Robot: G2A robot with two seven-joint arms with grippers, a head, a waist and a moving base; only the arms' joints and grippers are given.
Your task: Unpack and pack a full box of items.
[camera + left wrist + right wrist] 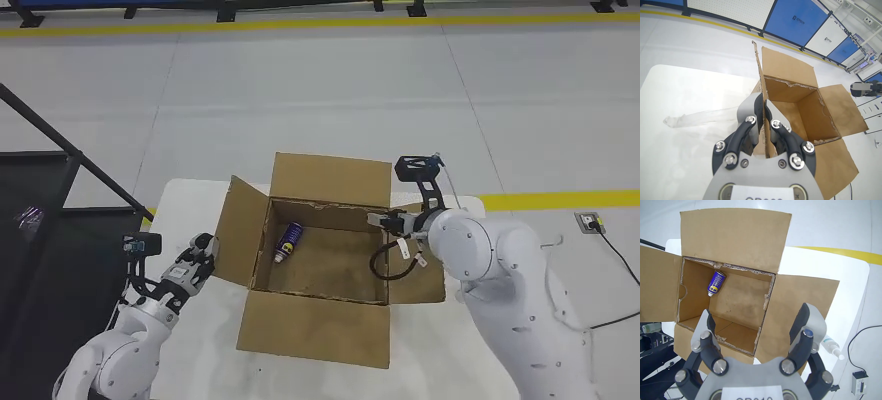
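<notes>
One spray can (716, 283) lies on its side in the box (745, 306), at the far left corner. I see the left fingers (751, 108) pinched on the edge of the left flap (240, 235) — gripping cardboard. The right fingers (810, 317) stand wide above the box's right rim — beside them a white bottle (830, 344) lies on the bench (853, 291).

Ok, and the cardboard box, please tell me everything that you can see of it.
The cardboard box is brown corrugated board. It stands on the white table with its top open and all four flaps spread. The rim edges look torn and ragged. The left gripper is shut on one raised side flap. Inside, a blue spray can lies near a far corner.
</notes>
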